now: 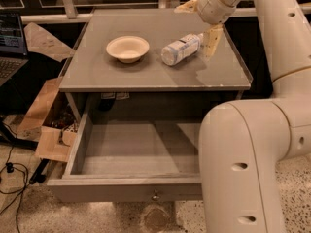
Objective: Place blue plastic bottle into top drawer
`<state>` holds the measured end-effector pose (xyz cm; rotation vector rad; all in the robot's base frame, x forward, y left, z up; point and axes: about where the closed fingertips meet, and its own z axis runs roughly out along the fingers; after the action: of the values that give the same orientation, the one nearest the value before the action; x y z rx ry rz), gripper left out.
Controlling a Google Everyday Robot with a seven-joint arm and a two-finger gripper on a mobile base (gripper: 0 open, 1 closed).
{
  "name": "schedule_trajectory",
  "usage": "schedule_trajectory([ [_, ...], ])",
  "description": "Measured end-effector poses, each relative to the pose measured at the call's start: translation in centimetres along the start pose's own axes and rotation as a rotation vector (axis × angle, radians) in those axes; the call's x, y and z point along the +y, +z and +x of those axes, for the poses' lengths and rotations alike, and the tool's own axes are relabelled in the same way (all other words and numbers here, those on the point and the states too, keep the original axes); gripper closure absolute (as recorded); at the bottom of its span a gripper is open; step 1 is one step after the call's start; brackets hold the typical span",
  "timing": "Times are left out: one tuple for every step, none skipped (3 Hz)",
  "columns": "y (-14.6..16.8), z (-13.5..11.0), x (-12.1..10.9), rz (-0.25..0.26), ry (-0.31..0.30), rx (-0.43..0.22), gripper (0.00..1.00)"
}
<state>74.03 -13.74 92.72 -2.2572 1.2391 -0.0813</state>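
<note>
The blue plastic bottle (181,49) lies on its side on the grey cabinet top (146,74), right of centre, its cap pointing to the back right. My gripper (199,23) hangs over the back right of the top, just above and right of the bottle's cap end. It is open and empty, with one cream finger (186,6) pointing left and the other (212,40) pointing down beside the bottle. The top drawer (97,191) is pulled out towards me and is empty inside, with a small knob (155,195) on its front.
A cream round bowl (127,47) sits left of the bottle. My arm's large white elbow (243,169) covers the drawer's right part. A cardboard box (48,125), a laptop (9,38) and floor cables (12,178) are on the left.
</note>
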Motion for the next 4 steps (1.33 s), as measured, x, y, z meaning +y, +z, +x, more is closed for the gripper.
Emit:
schedule_trajectory([
  [4.4, -1.2, -0.7, -0.054, -0.023, -0.043, 0.0],
  [4.9, -0.8, -1.3, -0.026, -0.011, -0.039, 0.0],
  [5.9, -0.3, -0.9, -0.038, 0.005, -0.037, 0.0],
  [7.2, -0.2, -0.5, -0.084, -0.014, -0.02, 0.0],
])
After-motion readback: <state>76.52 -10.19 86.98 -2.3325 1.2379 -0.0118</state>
